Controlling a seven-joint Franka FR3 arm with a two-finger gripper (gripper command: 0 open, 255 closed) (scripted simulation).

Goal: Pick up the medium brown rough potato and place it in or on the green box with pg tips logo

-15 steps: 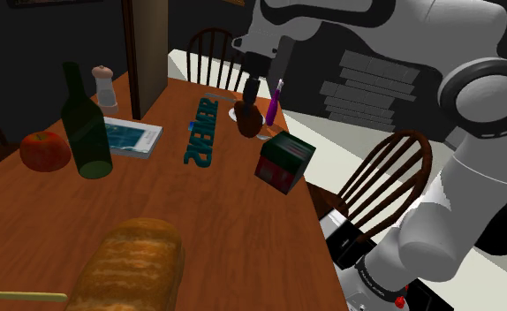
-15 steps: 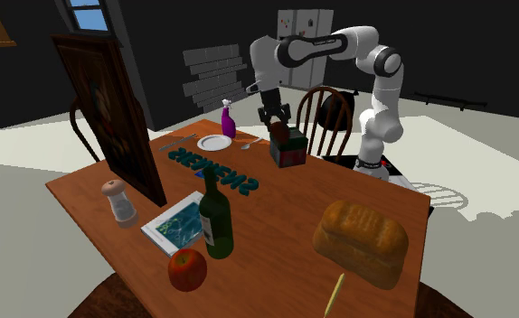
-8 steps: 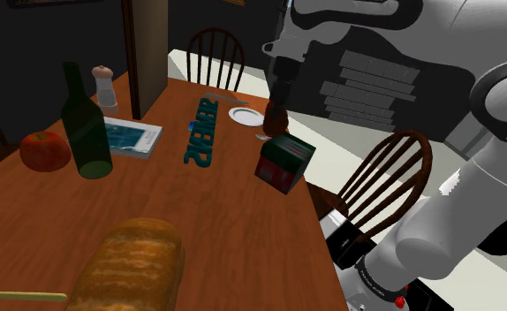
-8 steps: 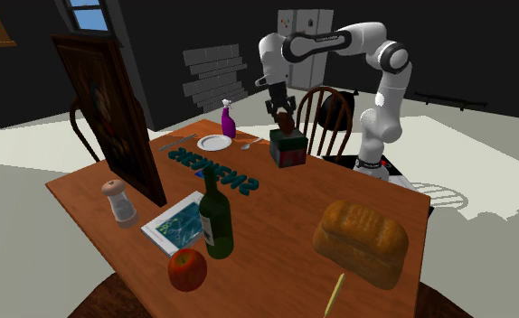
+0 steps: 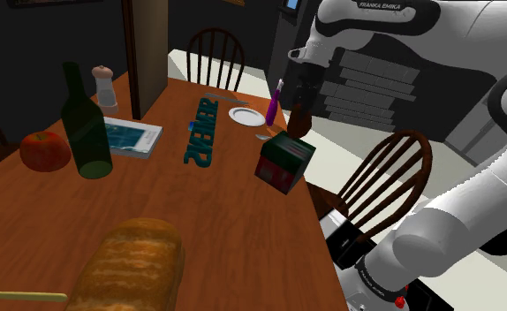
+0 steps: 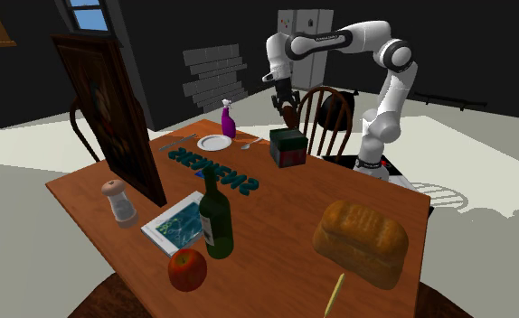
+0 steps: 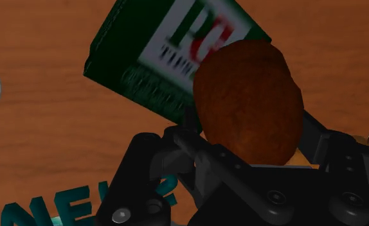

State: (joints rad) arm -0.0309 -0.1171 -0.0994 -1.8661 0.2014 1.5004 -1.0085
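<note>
Potato (image 7: pixel 247 103) clamped in the pincer (image 7: pixel 249 128), long axis roughly along the fingers, hanging above the green box (image 7: pixel 170 58) at the chair-side edge of the worktop (image 5: pixel 199 203). Box is below, slightly off-centre. Since half a second ago: potato higher, shifted toward that edge.

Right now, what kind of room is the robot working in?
Most likely a dining room in a house: a wooden table with wooden chairs beside it, set with a white plate, a bread loaf, an apple and a green bottle.
</note>
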